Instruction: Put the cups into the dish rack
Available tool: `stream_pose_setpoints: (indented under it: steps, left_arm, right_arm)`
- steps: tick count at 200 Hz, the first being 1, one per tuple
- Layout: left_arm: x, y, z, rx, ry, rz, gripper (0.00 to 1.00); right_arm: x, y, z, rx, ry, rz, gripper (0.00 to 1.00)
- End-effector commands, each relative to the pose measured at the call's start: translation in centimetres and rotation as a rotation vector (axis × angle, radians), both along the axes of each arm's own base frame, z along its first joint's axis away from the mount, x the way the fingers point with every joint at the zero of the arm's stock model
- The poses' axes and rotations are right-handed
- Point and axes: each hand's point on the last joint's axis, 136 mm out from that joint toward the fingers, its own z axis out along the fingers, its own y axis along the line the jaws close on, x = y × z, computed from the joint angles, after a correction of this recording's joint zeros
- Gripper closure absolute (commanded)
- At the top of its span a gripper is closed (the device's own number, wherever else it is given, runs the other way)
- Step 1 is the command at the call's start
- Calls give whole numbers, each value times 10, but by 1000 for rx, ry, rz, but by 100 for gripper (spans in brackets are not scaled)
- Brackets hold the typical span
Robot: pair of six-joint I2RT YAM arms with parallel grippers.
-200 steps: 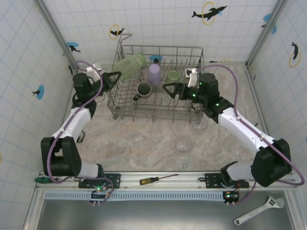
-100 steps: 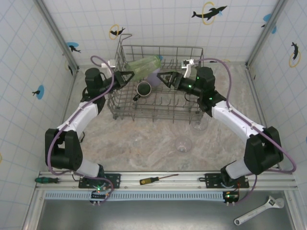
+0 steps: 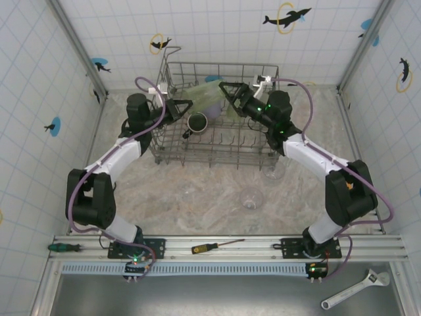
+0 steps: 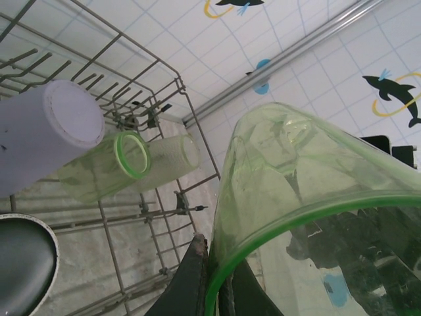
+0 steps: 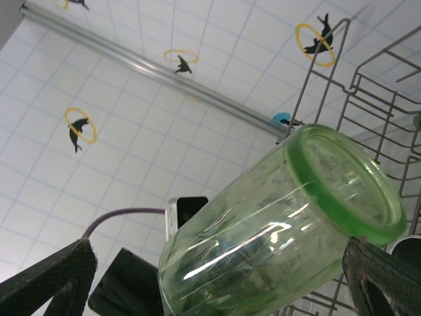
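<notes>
We see the left claw (image 3: 187,105) pinching the rim of a green tumbler (image 3: 205,94), which is tipped on its side over the far end of the dish rack (image 3: 210,159). The right claw (image 3: 227,97) is spread wide around the tumbler's base, seemingly not touching it. A lavender cup (image 4: 46,125) and a black mug (image 3: 197,122) sit inside the rack.

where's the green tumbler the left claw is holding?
Top view: the green tumbler is tilted over the far left of the dish rack, by the lavender cup and black mug, rim pinched in the left claw, base inside the open right claw.
</notes>
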Motion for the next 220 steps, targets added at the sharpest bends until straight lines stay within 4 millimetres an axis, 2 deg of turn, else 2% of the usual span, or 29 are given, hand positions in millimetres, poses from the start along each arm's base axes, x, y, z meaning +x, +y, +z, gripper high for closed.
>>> stream_pose_setpoints:
  steps: [1,43,67,132,162,199,220]
  left_arm:
    - [0,-10,30,-17,-126,-35,100]
    - [3,-12,36,-32,-143,-33,100]
    - [3,-15,36,-41,-144,-37,100]
    - [-1,-32,28,-48,-133,-75,100]
    - [-3,-37,28,-49,-133,-86,100]
    - [-6,-39,24,-48,-120,-94,100]
    - [-7,-40,20,-45,-110,-97,100]
  right_arm:
    - [15,-10,10,80,30,-84,0]
    - [19,-21,-19,113,145,-150,0]
    - [18,-16,-29,131,180,-146,0]
    - [27,-1,-17,180,168,-113,0]
    - [33,-1,-14,215,154,-121,0]
    - [41,-1,-8,256,132,-110,9]
    - [43,1,-9,272,135,-98,19]
